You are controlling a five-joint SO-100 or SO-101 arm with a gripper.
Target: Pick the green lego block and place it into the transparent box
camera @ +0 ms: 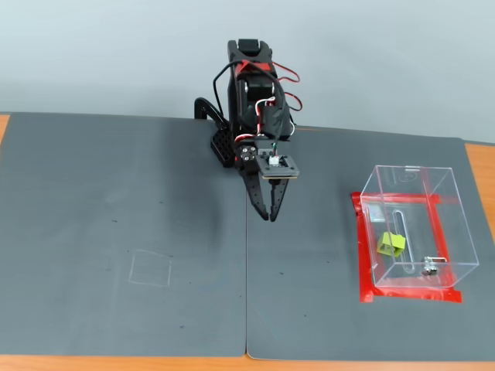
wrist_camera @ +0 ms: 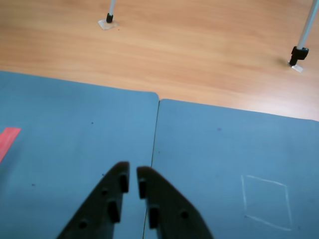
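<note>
In the fixed view the green lego block (camera: 390, 244) lies inside the transparent box (camera: 441, 202), on its floor near the left wall. The box stands on red tape (camera: 362, 255) at the right of the mat. My gripper (camera: 270, 217) hangs over the middle of the mat, well left of the box, its black fingers together and pointing mostly forward with nothing between them. In the wrist view the gripper (wrist_camera: 133, 172) shows from below, fingertips nearly touching over the seam between two mats. Block and box are out of the wrist view.
Two grey-blue mats (camera: 116, 232) meet at a seam (wrist_camera: 154, 134). A chalk square (camera: 150, 269) is drawn on the left mat in the fixed view, also seen as a chalk square (wrist_camera: 266, 201) in the wrist view. Beyond the mats, stand legs (wrist_camera: 298, 54) rest on a wooden table top.
</note>
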